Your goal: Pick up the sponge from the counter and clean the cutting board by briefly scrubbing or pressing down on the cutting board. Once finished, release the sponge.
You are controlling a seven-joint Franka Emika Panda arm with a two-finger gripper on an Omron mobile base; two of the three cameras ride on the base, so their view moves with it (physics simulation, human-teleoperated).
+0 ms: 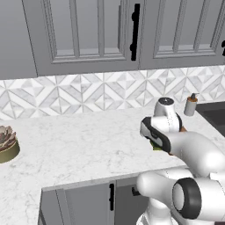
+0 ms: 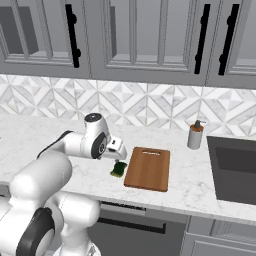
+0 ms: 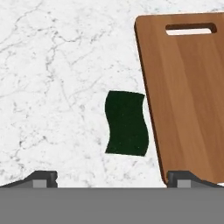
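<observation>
Nearest the hand camera, 2 dark fingertips (image 3: pixel 41 178) stand far apart at the bottom corners, jaws spread wide and holding nothing; the gripper (image 3: pixel 111 179) hangs above the counter (image 3: pixel 52 87).

White marble-look stone with faint grey veins makes up that counter, running under a backsplash (image 2: pixel 150 107) of grey and white diamond tiles. Grey panelled wall cabinets (image 2: pixel 145 40) with black bar handles hang above, and grey base cabinets (image 1: pixel 88 202) sit below the counter edge.

At the far left of the left base view, a small succulent in a brownish pot (image 1: pixel 6 145) sits on the counter. Further right comes the sponge (image 3: pixel 126 123), a small block showing a dark green top with wavy long sides in the hand view; in the right base view a yellow-green layer shows under the green. It lies flat on the counter, just beside the left long edge of the cutting board (image 3: pixel 188 96), apart from it by a thin strip of stone. That board is flat, reddish-brown wood with a handle slot at its far end. Right of it stand a soap dispenser (image 2: pixel 195 135) and a dark sink (image 2: pixel 235 167).

No writing or labels can be read.
</observation>
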